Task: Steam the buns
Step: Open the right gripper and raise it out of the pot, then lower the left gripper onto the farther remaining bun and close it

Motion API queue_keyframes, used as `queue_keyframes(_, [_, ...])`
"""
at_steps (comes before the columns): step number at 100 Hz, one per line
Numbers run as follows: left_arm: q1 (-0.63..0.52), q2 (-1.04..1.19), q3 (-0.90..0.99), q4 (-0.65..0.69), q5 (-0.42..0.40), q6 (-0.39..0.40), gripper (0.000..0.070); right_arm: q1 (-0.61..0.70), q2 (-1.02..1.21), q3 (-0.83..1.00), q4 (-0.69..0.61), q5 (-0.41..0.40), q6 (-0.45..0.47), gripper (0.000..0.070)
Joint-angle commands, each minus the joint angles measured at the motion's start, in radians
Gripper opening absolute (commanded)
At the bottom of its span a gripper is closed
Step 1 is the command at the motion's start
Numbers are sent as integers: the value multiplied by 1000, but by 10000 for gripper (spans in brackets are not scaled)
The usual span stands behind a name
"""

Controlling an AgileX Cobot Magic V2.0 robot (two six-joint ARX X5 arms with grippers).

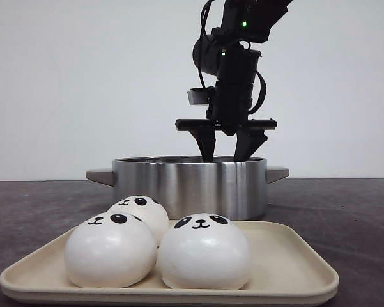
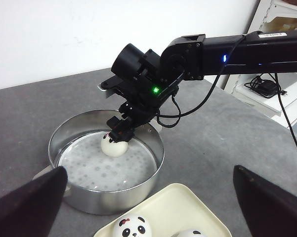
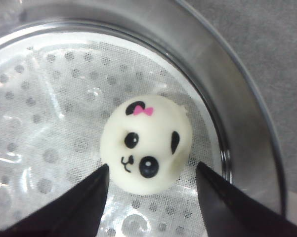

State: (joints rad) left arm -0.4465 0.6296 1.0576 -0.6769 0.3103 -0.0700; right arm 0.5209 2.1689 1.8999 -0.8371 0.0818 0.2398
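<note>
Your right end effector is hanging inside the round stainless steel steamer pot, fingers spread apart w/ a white panda-face bun wearing a pink bow sitting between them on the perforated white liner. From the right wrist view the fingertips are flanking the bun's sides, not pressing in; whether they're touching it, can't tell. The bun is resting near the pot wall, face up. Three more smooth white panda-face buns are sitting close together on the beige rectangular plastic tray, just in front of the pot on the dark grey table. Your left end effector is hovering wide open above the tray's near side, holding nothing.
</note>
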Motion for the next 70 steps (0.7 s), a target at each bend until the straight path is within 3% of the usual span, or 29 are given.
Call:
queue_keyframes(1, [-5,5,17,9,-3,-2,700,8,1,85,-4,0,5,353])
queue_keyframes(12, [-5,5,17,3,-2,-2,700,9,-29,217,-74,-6,-25,308])
queue_keyframes(24, [-5,8,16,-16,-3,-2,700,28,-100,355,-169,-5,-76,0])
queue_keyframes(36, [-5,36,16,-40,-3,-50,700,67,-242,393,-222,39,-95,3])
queue_keyframes(56, [-8,139,16,-106,-3,-203,672,203,-543,390,-213,258,-96,6])
queue_keyframes(70, [-25,244,16,-185,-3,-293,672,332,-715,390,-230,288,-126,6])
